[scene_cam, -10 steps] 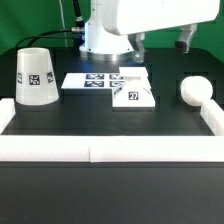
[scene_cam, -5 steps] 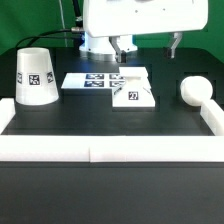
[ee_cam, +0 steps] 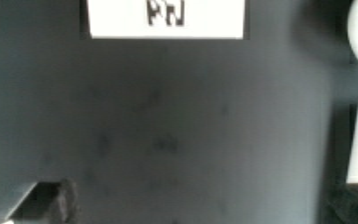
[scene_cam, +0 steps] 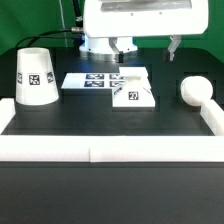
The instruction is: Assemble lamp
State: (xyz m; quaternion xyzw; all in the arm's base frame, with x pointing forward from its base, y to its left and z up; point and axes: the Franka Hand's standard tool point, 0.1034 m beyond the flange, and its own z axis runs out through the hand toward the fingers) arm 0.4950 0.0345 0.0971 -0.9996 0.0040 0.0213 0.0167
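Black surface (scene_cam: 100, 125), edged by a white border rail (scene_cam: 90, 150). Shade (scene_cam: 36, 74) was noted upright at the exterior view's far left, bulb (scene_cam: 194, 91) at its right. Base (scene_cam: 132, 94) was seen flat mid-surface, just beside the marker board (scene_cam: 90, 81). Claw (scene_cam: 147, 48) was poised above and beyond the base, fingers spread wide, nothing gripped. Base was judged rigid, light, matte, not slippery. A grip across two opposite edges was thought best, since its raised upper part leaves plenty to pinch.
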